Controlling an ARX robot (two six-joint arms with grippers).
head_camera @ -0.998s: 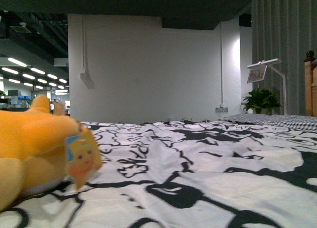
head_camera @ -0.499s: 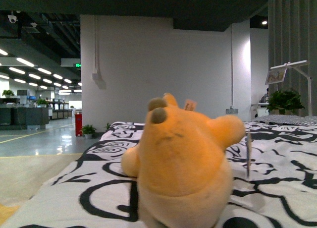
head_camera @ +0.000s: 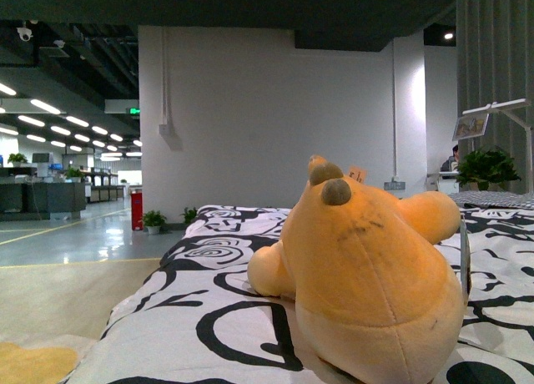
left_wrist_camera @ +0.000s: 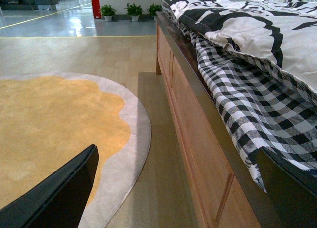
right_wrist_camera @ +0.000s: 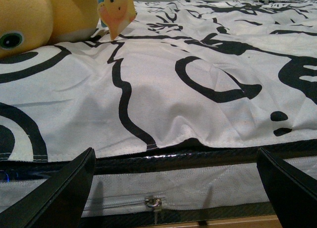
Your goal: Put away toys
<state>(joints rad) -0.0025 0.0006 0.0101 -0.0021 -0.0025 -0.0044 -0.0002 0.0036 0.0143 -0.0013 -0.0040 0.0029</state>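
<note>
Lower left of the front frame, an edge of the yellow rug [head_camera: 33,363] shows on the floor beside the bed [head_camera: 209,317]. The plush [head_camera: 367,275] lies on the black-and-white quilt, filling the lower right of centre with its two brown nubs up. A potted plant [head_camera: 488,167] stands behind it at the far right.

A second ago the plush sat cut off at the left edge of this frame. Half a second ago it was at centre, and now it sits right of centre and looms larger. The wall and lamp behind it have slid across too, so it looks as if the camera has swung rather than the toy been carried. For the task, that suggests the robot is lining up on the plush and has not begun to lift it.

From the left wrist, the rug [left_wrist_camera: 49,129] fills the left of the frame and the wooden bed side [left_wrist_camera: 198,153] runs down the right. The left gripper [left_wrist_camera: 177,149] hangs over the floor beside the bed, its jaws wide apart and empty.

From the right wrist, the plush [right_wrist_camera: 29,20] and its paper tag [right_wrist_camera: 116,10] sit in the upper left. The right gripper [right_wrist_camera: 175,152] is level with the mattress edge, jaws spread and holding nothing, well apart from the toy.
</note>
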